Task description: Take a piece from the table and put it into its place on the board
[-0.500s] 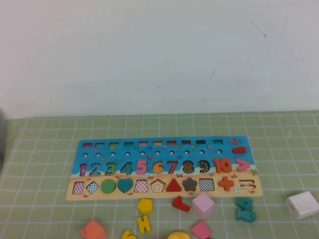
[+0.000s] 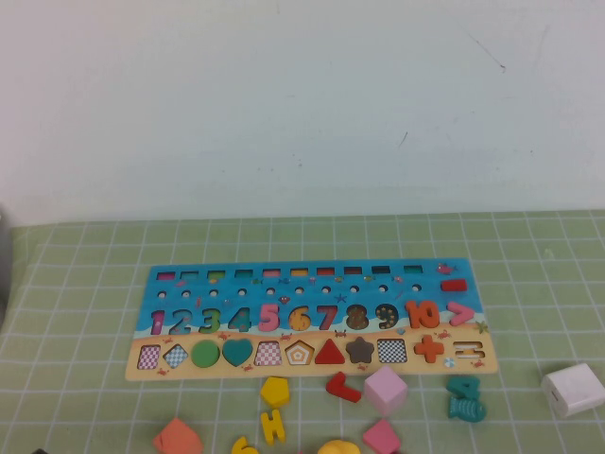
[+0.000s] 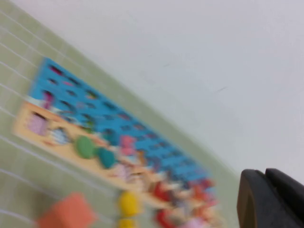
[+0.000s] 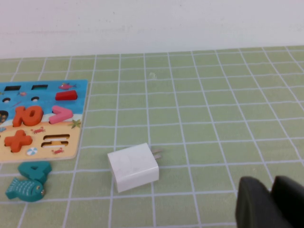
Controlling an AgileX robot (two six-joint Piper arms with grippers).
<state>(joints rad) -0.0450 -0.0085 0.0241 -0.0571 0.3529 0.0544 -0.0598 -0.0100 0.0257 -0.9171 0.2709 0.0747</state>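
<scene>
The board [image 2: 312, 284] lies across the middle of the green grid table [image 2: 85, 284], with numbers 1 to 10 on its blue part; the 6 place [image 2: 301, 318] looks like an open cut-out. Loose pieces lie in front of it. A yellow piece [image 2: 244, 445], cut off by the view's bottom edge, may be the numeral 6; I cannot tell. My left gripper [image 3: 263, 172] is shut and empty, above the table to the board's front left; the board [image 3: 95, 118] shows blurred there. My right gripper [image 4: 273, 183] is shut and empty over bare mat, right of the board [image 4: 42, 118].
In front of the board lie a yellow pentagon [image 2: 275, 390], a yellow ladder-like piece [image 2: 272, 426], a red piece [image 2: 342, 388], a pink cube [image 2: 385, 390], an orange block [image 2: 177, 438] and teal pieces [image 2: 465, 399]. A white plug adapter [image 2: 573, 389] sits at the right.
A small dark tip has appeared at the bottom left edge of the high view. The board and pieces have not moved.
</scene>
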